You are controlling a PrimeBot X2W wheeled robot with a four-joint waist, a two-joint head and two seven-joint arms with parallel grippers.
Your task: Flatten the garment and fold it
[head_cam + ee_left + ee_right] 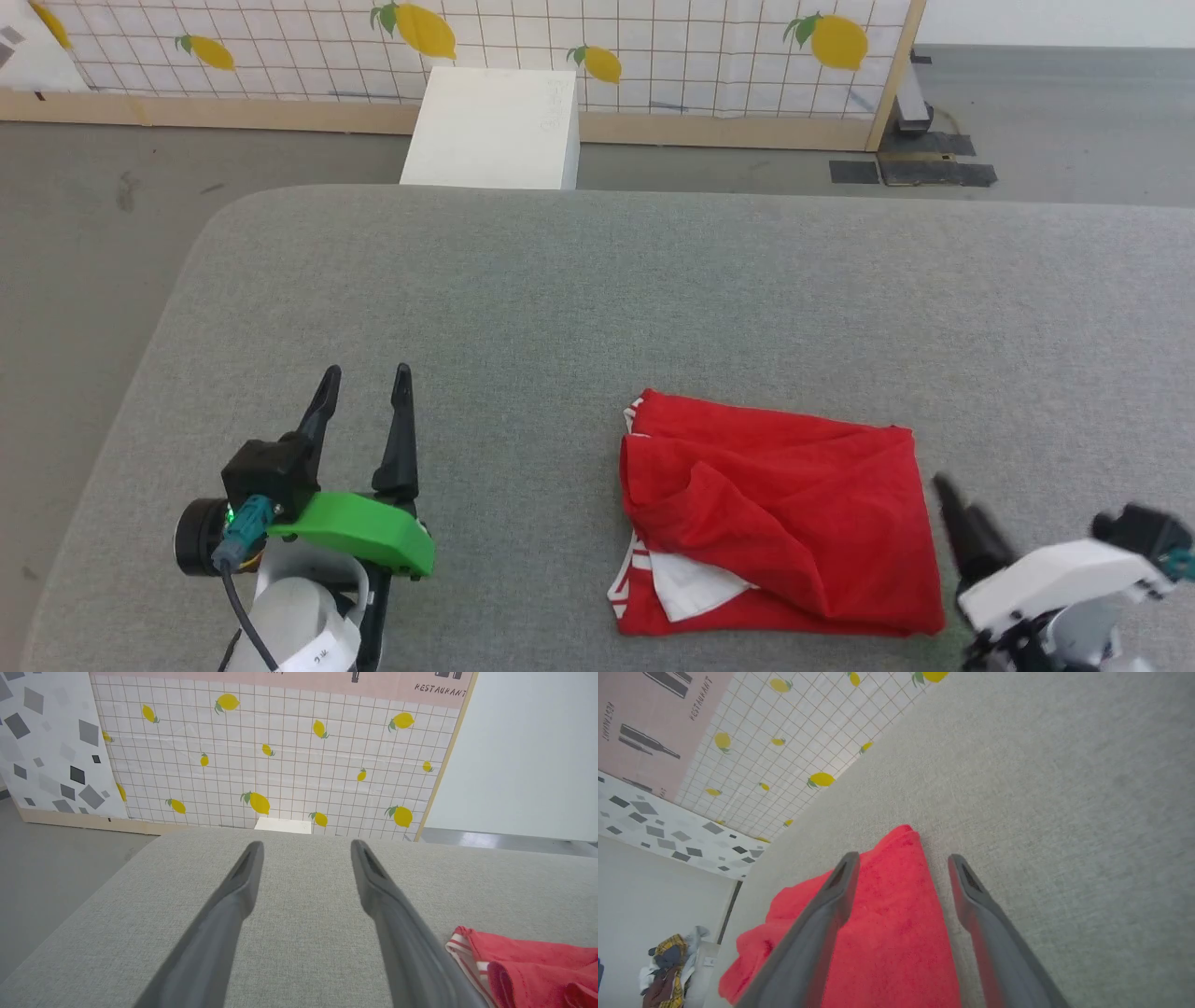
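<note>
— Red jersey knit: the garment (784, 513) is lying right of centre on the counter (653, 299), folded into a rough rectangle. It is soft and limp, with a diagonal ridge bunching across the top layer.

— Which step is this looking like?

— I'm judging it a late fold, nearly done but untidy. A white sleeve (695, 583) and striped trim (627, 569) are poking out at the near-left corner, so the edges aren't lining up.

— End effectors?

— The left end effector (367, 371) is hanging open over bare counter, well apart from the cloth. The right end effector (902, 857) is sitting at the garment's right edge with its fingers spread, one over red cloth and one over grey weave, gripping nothing.

— What is the next move calling for?

— Probably taking hold of the cloth at its right edge. The right side needs the reach, since that edge is facing it.

— Surface?

— The counter is wearing a matte grey woven cover with a rounded corner. The knit is likely clinging to that weave, so lifting a layer should be working better than dragging it.
</note>
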